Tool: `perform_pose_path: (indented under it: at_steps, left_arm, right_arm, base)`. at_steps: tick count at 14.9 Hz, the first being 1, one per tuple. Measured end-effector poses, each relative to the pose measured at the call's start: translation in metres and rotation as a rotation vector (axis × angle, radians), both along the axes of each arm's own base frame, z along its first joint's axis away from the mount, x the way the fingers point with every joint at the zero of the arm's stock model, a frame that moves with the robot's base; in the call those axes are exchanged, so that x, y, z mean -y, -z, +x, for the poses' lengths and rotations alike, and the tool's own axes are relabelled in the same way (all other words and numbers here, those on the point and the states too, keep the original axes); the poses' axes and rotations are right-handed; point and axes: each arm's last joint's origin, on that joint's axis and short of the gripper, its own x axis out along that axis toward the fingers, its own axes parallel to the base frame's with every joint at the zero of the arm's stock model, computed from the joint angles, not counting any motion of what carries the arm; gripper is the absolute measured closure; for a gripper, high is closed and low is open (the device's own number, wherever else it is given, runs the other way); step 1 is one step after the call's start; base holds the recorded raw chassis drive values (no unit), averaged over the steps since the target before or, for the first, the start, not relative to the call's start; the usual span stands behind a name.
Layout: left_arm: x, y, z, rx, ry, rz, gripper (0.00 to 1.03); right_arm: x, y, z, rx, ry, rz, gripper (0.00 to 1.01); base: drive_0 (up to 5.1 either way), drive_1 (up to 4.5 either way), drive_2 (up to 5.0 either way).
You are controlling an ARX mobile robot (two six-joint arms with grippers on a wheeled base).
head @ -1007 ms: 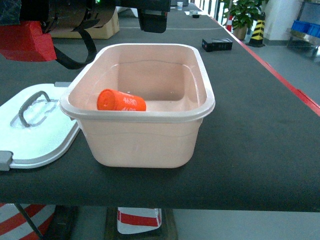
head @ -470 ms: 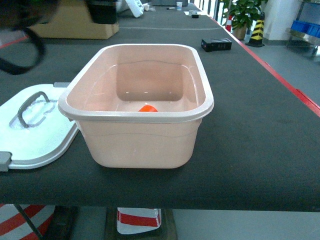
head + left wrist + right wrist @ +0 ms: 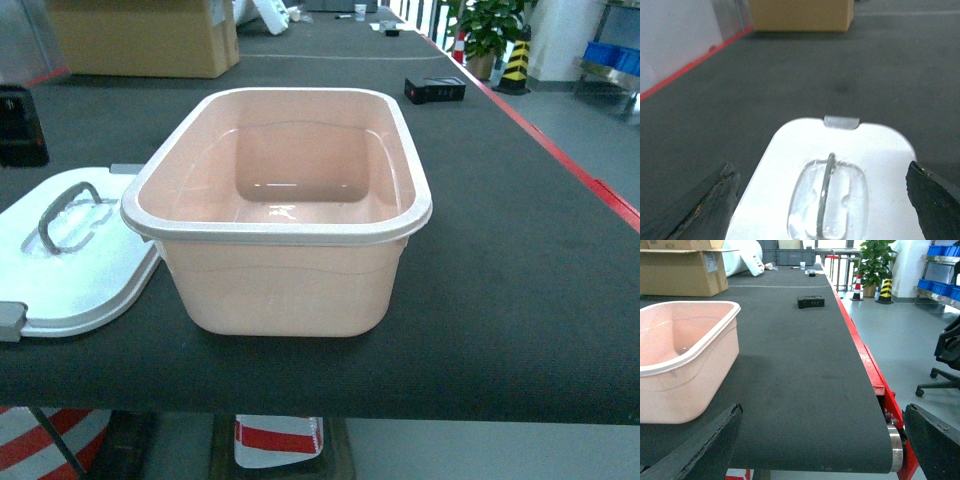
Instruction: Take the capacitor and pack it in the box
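Left wrist view: parted jaws flank lid (image 3: 840,175); right parted jaws beside box (image 3: 680,355).

I am working in a factory or warehouse hall. My counter (image 3: 805,365) is a long black belt with a red edge and an end roller (image 3: 895,440). Around it I see cardboard cartons (image 3: 145,35), blue storage bins (image 3: 940,287), striped safety cones (image 3: 885,290), a polished grey floor (image 3: 900,335), and a potted plant (image 3: 875,260).
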Motion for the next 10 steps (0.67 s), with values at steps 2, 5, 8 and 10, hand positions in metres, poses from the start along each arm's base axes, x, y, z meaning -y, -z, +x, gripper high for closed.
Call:
perform_pose_path:
  at_steps: [2,5,8,10]
  left_arm:
    - [-0.016,0.025,0.025,-0.066,0.006,-0.012,0.05]
    - [-0.022,0.050,0.058,-0.096,0.049,-0.021,0.05]
    - [-0.023,0.082,0.069,-0.168,0.050,-0.018,0.05]
    - [-0.024,0.088,0.079,-0.171,0.053,-0.012,0.05]
  right_arm:
    - [0.000,0.000,0.000,0.000,0.000,0.000,0.03]
    - [0.000,0.000,0.000,0.000,0.000,0.000,0.03]
    - [0.000,0.000,0.000,0.000,0.000,0.000,0.03]
    - [0.000,0.000,0.000,0.000,0.000,0.000,0.03]
  base:
    - [0.0,0.00,0.0]
    - [0.0,0.00,0.0]
    - [0.0,0.00,0.0]
    - [0.0,0.00,0.0]
